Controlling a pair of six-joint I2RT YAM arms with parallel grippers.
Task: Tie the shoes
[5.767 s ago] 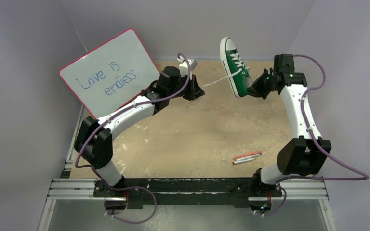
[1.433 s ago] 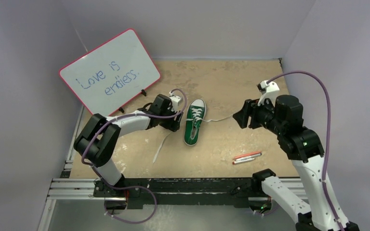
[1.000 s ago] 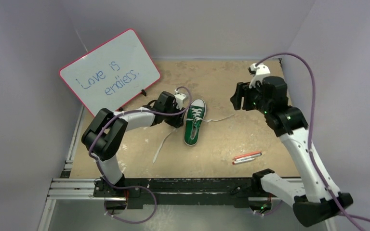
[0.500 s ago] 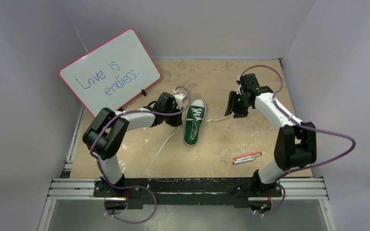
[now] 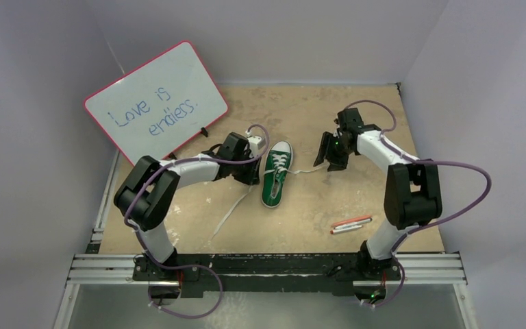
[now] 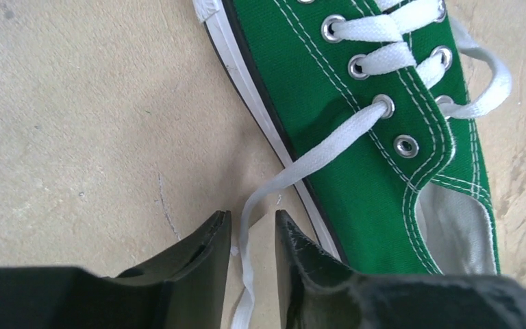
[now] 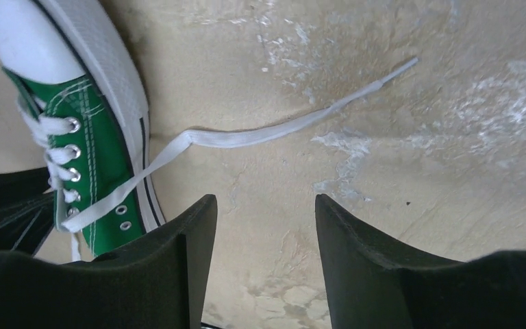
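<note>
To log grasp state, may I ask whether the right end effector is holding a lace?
No, the right end effector is open, and the lace lies on the table.

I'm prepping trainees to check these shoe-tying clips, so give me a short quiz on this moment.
1. True or false: the right gripper grips the lace lying on the table.
2. In the left wrist view, the sneaker's other lace runs: A) between the left gripper's fingers; B) over the toe cap; C) around the heel.
3. Besides the sneaker, what small items lie on the table in the top view?

Key
1. False: its jaws stand open, and the lace lies beyond them.
2. A.
3. Three pens.
</note>
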